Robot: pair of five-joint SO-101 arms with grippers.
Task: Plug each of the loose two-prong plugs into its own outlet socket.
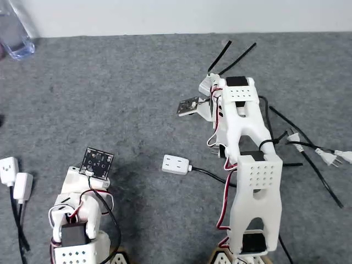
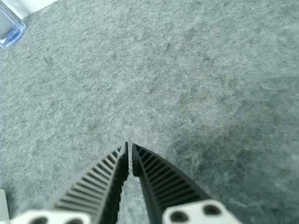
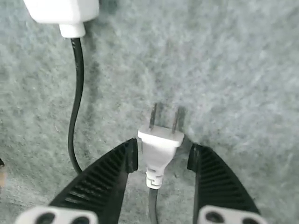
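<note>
Nothing legible

We can read no text, label, number or sign on the white plug (image 3: 160,140), on the outlet socket (image 1: 175,164) with its slots, or on the grey table cover (image 1: 110,82).

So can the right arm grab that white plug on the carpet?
Probably yes. The right gripper is open and the white plug lies on the carpet right between its fingers, prongs pointing away, with nothing covering it.
</note>
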